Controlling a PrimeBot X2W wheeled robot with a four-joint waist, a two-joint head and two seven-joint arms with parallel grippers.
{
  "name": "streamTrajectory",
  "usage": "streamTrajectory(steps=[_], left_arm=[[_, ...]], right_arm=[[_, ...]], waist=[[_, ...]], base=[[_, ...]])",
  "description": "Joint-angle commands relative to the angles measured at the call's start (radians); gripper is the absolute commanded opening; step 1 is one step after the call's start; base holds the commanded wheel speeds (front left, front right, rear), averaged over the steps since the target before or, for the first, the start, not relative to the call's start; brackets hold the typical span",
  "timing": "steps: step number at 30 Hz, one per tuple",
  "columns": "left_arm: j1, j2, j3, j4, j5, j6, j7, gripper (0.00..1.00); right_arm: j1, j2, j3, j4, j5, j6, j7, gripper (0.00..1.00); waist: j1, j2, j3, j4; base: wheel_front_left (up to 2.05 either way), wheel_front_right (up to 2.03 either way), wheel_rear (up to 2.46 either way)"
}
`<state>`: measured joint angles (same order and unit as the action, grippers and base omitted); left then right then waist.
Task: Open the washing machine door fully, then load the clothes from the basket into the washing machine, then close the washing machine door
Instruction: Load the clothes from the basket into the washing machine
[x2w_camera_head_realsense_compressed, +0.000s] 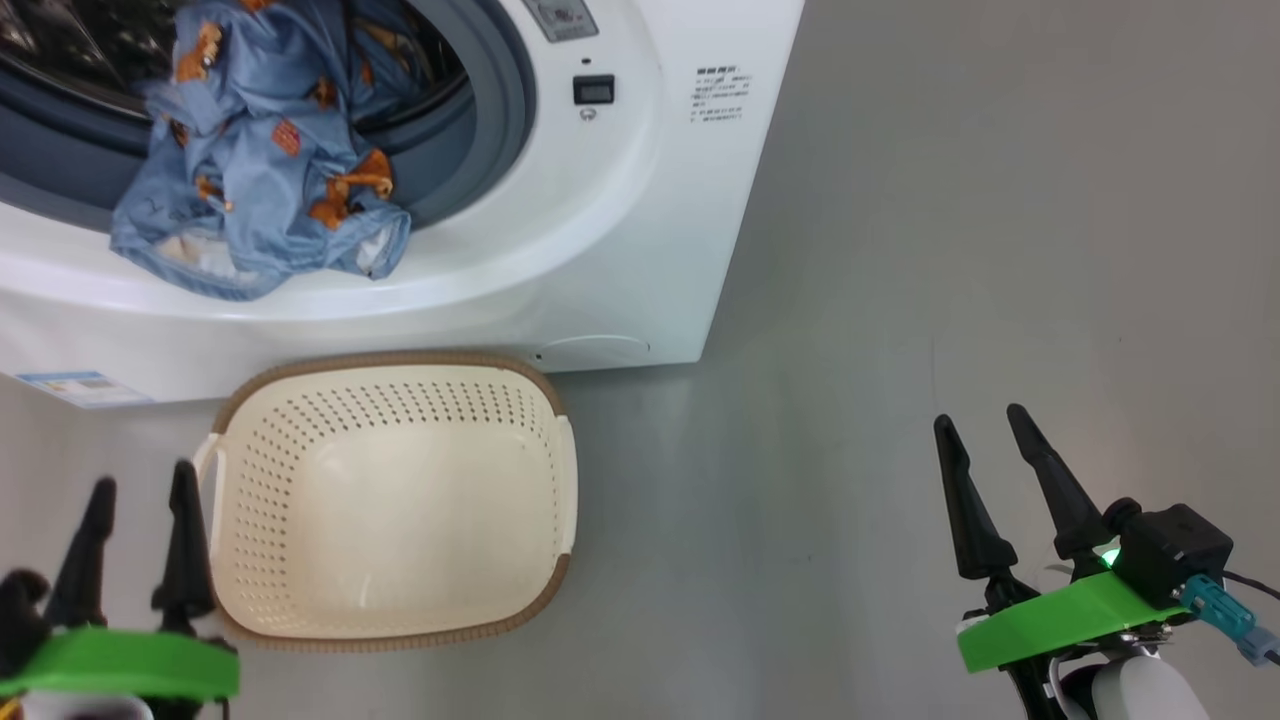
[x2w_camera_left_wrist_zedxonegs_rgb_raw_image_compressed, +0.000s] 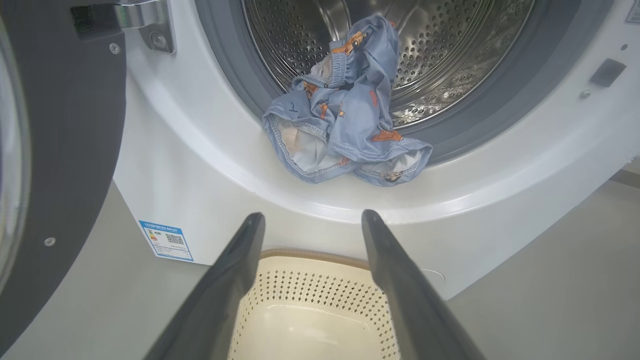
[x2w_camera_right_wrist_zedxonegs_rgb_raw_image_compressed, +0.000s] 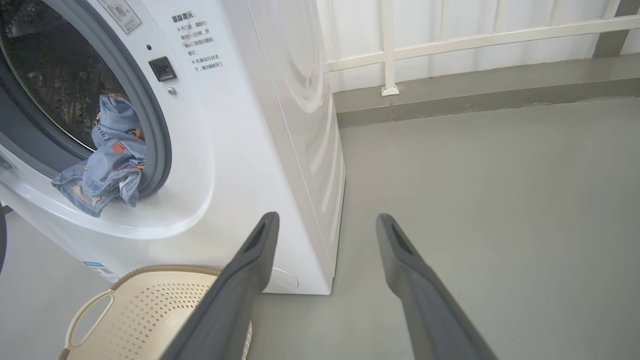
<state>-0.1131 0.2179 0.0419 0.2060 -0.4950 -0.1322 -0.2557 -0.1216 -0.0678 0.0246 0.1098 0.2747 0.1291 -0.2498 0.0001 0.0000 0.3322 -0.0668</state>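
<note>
1. Down at the lower left of the head view, the left gripper (x2w_camera_head_realsense_compressed: 143, 476) points forward with its two dark fingers apart, holding nothing. It sits just beside the left handle of the basket (x2w_camera_head_realsense_compressed: 400, 357).
2. At the lower right, the right gripper (x2w_camera_head_realsense_compressed: 980, 415) also has its fingers spread and holds nothing. It hovers over bare grey floor (x2w_camera_head_realsense_compressed: 900, 300), well apart from the basket.
3. The cream basket stands on the floor, right against the foot of the washing machine (x2w_camera_head_realsense_compressed: 620, 250), its smooth bottom in full view.
4. Above it, the clothes (x2w_camera_head_realsense_compressed: 260, 170), light blue with orange figures, lie bunched on the lower lip of the opening. They are partly inside the steel drum (x2w_camera_left_wrist_zedxonegs_rgb_raw_image_compressed: 450, 60), and they spill over the grey seal (x2w_camera_head_realsense_compressed: 505, 100) onto the white front.
5. In the left wrist view, the washing machine door (x2w_camera_left_wrist_zedxonegs_rgb_raw_image_compressed: 75, 150) stands swung open at the left, its black rim close to the camera.
6. A small blue label (x2w_camera_head_realsense_compressed: 80, 388) sits low on the machine's front, left of the basket.
</note>
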Motion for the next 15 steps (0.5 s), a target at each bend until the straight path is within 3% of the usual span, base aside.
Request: streamTrajectory(steps=[1, 15], left_arm=[[-0.042, 0.039, 0.030, -0.009, -0.012, 0.002, -0.006, 1.00], [-0.358, 0.176, -0.147, 0.188, -0.092, 0.002, -0.006, 1.00]], right_arm=[[-0.016, -0.001, 0.022, -0.027, -0.008, 0.002, -0.012, 1.00], [-0.073, 0.016, 0.040, -0.022, -0.007, 0.002, -0.012, 1.00]], waist=[[-0.0001, 0.0000, 0.021, -0.002], [-0.0001, 0.0000, 0.098, -0.033]], base=[[0.00, 0.00, 0.00], [0.00, 0.00, 0.00]])
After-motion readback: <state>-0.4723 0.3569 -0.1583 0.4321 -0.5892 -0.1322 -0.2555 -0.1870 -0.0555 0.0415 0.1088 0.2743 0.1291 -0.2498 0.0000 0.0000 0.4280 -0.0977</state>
